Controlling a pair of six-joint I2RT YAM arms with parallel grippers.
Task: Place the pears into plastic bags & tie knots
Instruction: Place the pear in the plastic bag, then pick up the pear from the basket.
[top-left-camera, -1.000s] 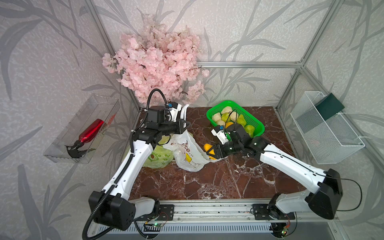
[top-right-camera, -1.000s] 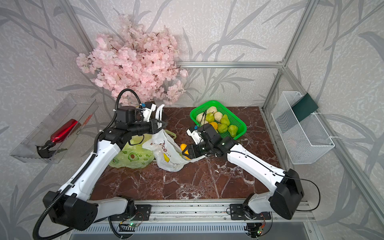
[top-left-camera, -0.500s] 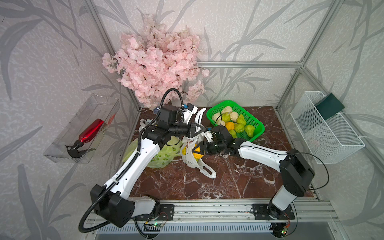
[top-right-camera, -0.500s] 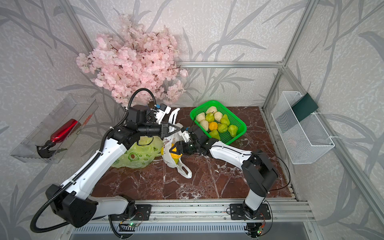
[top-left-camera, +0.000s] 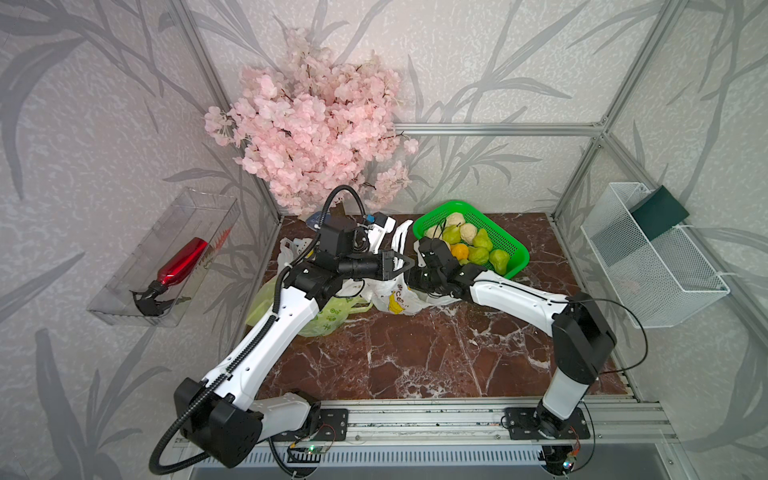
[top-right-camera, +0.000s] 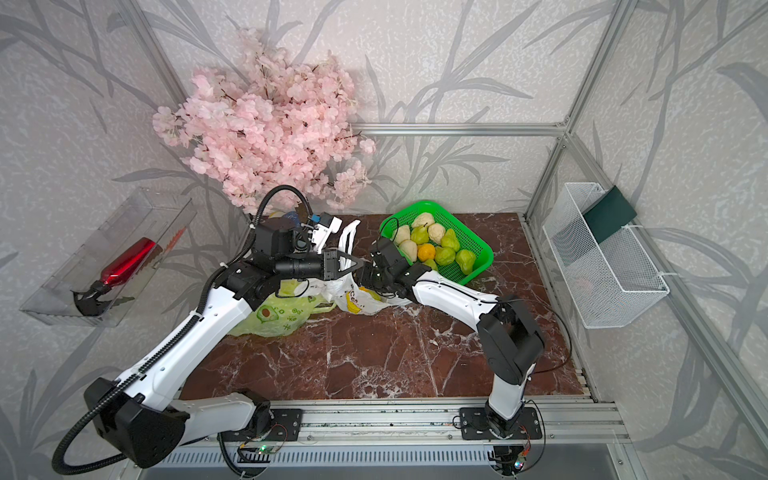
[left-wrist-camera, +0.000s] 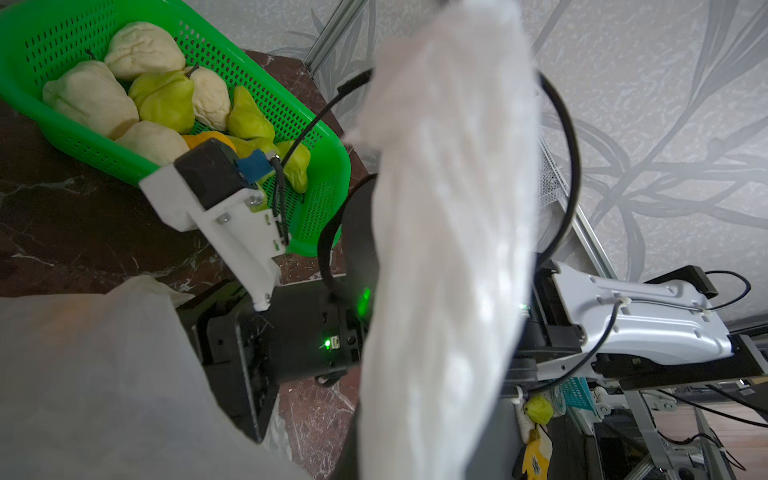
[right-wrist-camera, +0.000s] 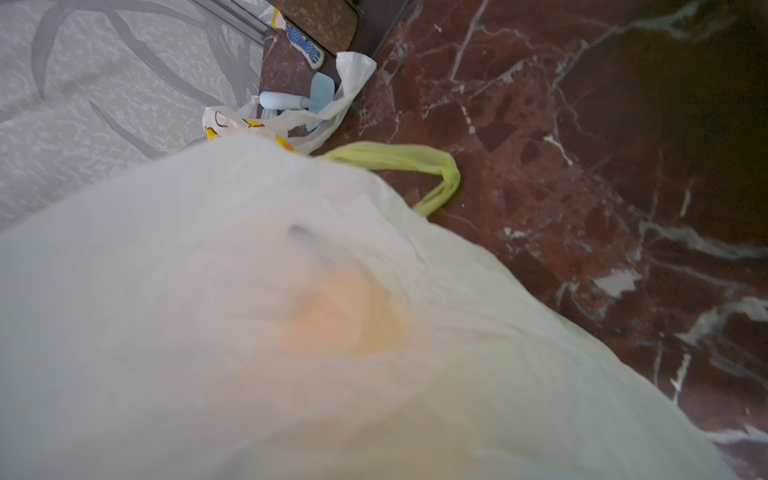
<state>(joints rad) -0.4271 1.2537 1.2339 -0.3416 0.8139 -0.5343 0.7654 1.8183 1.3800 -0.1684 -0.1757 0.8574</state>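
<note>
Left claw (top-left-camera: 408, 266) tight on white bag (top-left-camera: 388, 293)

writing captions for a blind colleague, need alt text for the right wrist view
A white plastic bag, close and blurred, fills most of the frame, with an orange shape showing through it. Beyond it, a yellow-green bag handle lies looped on the red-brown marble table.

You have three plastic bags (top-left-camera: 395, 297): two white, one yellow-green. One green basket (top-left-camera: 461, 203), upper centre of frame, holds at least four green pears (top-left-camera: 482, 240), four pale fruits (top-left-camera: 455, 218), one orange fruit (top-left-camera: 460, 251). One red bottle (top-left-camera: 183, 262), left.
</note>
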